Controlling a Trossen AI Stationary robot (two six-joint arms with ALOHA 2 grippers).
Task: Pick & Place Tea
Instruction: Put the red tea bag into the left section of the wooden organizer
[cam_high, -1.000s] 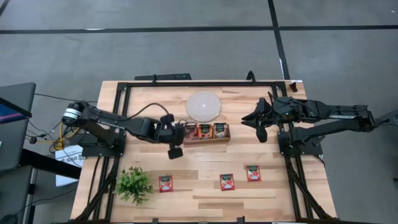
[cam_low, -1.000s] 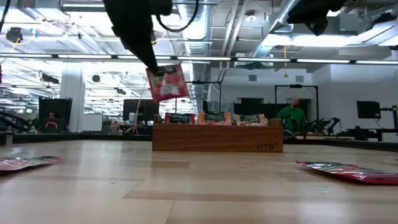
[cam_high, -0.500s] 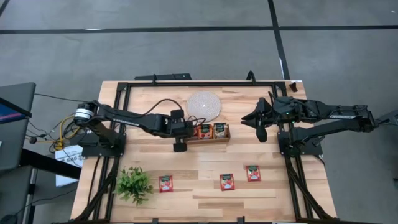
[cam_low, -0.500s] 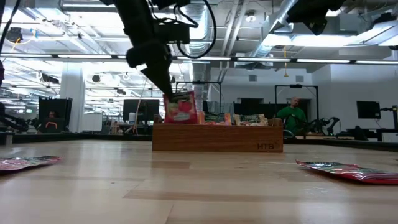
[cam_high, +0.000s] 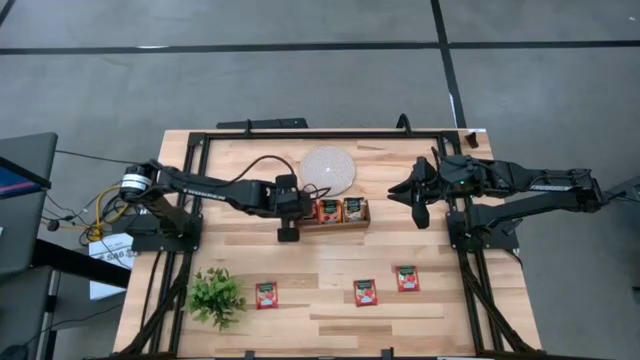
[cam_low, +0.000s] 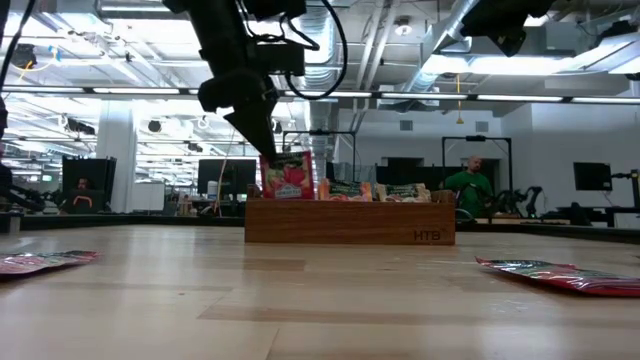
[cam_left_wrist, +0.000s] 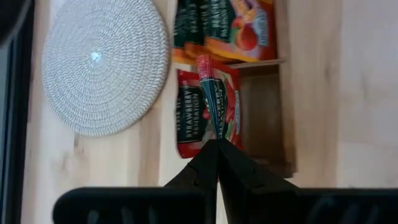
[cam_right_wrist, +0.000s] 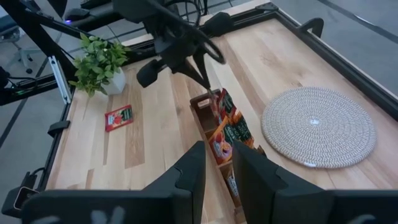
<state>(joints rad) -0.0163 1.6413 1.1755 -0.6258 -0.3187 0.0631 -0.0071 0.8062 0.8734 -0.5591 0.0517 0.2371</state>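
My left gripper (cam_low: 268, 148) is shut on a red-orange tea sachet (cam_low: 288, 176) over the left end compartment of the long wooden tray (cam_high: 345, 226). The tray (cam_low: 350, 222) holds more sachets (cam_high: 341, 209). One of them (cam_left_wrist: 188, 118) lies in the end compartment under the held sachet. Three red sachets lie flat on the table near its near edge (cam_high: 266, 294) (cam_high: 365, 292) (cam_high: 407, 278). My right gripper (cam_right_wrist: 217, 163) is open and hovers above the table to the right of the tray (cam_high: 418, 197), touching nothing. My left gripper pinches the sachet's upper edge (cam_left_wrist: 216, 132) between its two fingers. The fingers (cam_low: 262, 135) come from above, slanting down from the table's left. The sachet hangs upright below them, lifted clear, with its lower edge (cam_low: 290, 195) level with the tray's rim.
A round woven mat (cam_high: 328, 171) lies just beyond the tray toward the far edge. A small potted plant (cam_high: 215, 296) stands at the near left corner. Black rails (cam_high: 320, 134) frame the table. People and benches show in the room behind.
My left gripper has moved right toward the tray and down, carrying the sachet from high and left of the tray to just over its left end compartment. It stays shut on the sachet. In the last half second it sank only slightly.
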